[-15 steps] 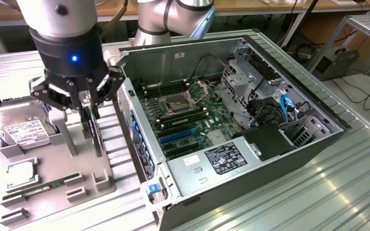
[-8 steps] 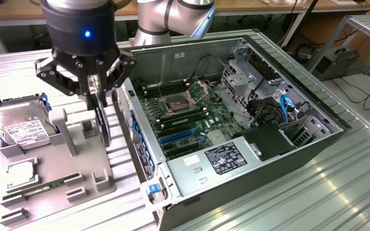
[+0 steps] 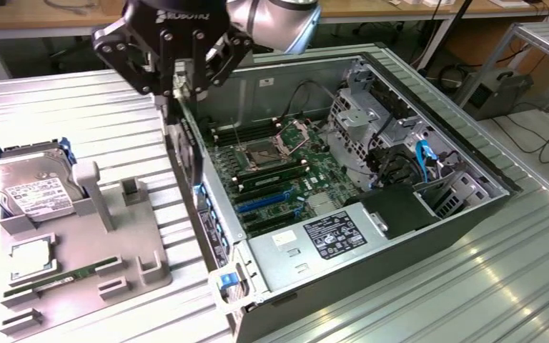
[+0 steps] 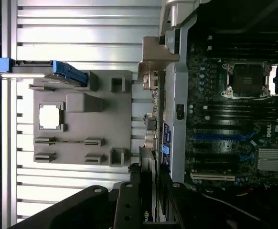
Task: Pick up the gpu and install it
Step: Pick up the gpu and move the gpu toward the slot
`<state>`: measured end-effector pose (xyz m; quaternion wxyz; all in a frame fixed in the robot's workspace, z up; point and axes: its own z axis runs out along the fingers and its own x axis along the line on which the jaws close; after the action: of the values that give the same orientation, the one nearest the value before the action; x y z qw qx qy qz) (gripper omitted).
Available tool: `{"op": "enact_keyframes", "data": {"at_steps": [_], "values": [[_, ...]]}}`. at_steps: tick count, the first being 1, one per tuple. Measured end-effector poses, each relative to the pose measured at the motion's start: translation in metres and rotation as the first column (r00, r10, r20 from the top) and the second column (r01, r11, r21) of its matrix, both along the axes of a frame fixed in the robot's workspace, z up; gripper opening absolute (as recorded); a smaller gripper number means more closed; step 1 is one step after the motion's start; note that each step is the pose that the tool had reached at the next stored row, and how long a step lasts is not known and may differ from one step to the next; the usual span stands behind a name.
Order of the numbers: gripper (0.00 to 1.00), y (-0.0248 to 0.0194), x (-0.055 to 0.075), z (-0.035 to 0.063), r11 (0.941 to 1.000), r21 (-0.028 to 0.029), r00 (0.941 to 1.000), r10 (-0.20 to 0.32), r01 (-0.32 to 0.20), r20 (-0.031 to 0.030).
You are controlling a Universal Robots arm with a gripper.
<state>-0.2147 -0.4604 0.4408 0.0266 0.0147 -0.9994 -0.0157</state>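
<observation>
Gripper (image 3: 175, 84) clamping gpu (image 3: 186, 153), edge-on (long axis hanging downward), beside case (image 3: 379, 275)

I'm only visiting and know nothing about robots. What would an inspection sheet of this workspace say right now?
Surface: ribbed metal table carrying a grey fixture tray and an open computer case.
Job's things: gpu hangs edge-on beside the case's wall, not seated in the motherboard.
Clutter: hard drive, processor chip and memory stick sit in the tray.
Grippers: gripper shut on the gpu's upper edge.
Cables: blue cable and black cables inside the case.
Surroundings: wooden benches; floor cables.
</observation>
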Motion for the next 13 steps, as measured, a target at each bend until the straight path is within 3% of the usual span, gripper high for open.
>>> {"op": "enact_keyframes", "data": {"at_steps": [2,7,9,13], "values": [[0.26,-0.0015,0.013,0.0047,1.0,0.0047,1.0,0.0,0.0,-0.0018],[0.26,-0.0021,0.043,0.0055,0.9998,0.0189,1.0,0.0,0.0,-0.0022],[0.26,-0.0021,0.053,0.0054,0.9998,0.0218,1.0,0.0,0.0,-0.0022],[0.26,-0.0021,0.071,0.004,0.9998,0.0223,1.0,0.0,0.0,-0.0028]]}}
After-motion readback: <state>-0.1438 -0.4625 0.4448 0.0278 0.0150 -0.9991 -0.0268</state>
